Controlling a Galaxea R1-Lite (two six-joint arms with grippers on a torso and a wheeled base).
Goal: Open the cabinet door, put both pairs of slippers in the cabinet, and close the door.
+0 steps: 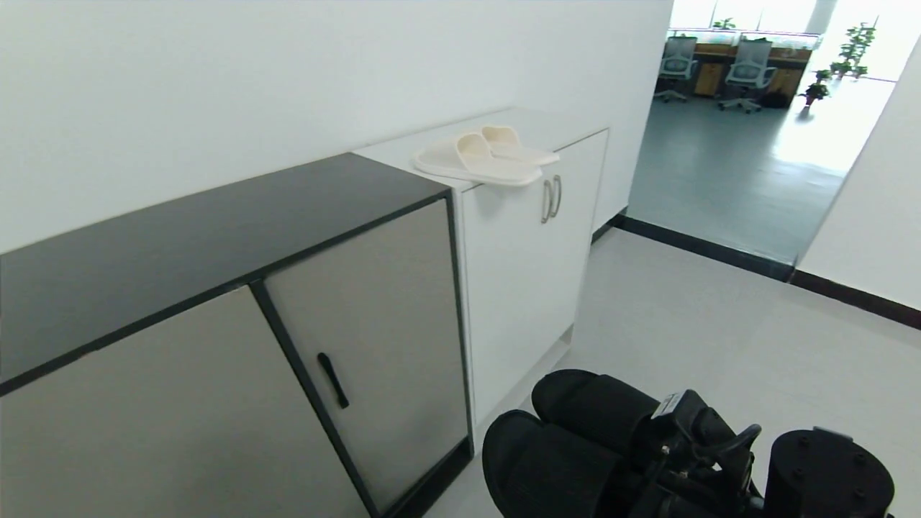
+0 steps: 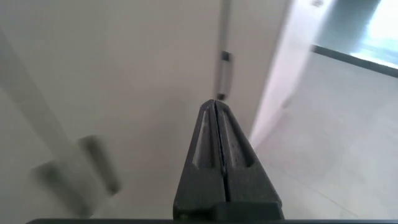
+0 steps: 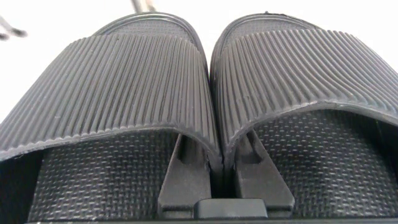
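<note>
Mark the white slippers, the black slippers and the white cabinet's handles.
white slippers (image 1: 475,151): head view, nearer slipper's strap.
black slippers (image 3: 124,81): right wrist view, one slipper's ribbed strap.
white cabinet's handles (image 1: 556,196): head view, one handle's bar.

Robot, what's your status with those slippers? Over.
Left gripper shut, empty. Right gripper shut on black slippers. White slippers on top of white cabinet. Its doors closed, blocking the way in.
</note>
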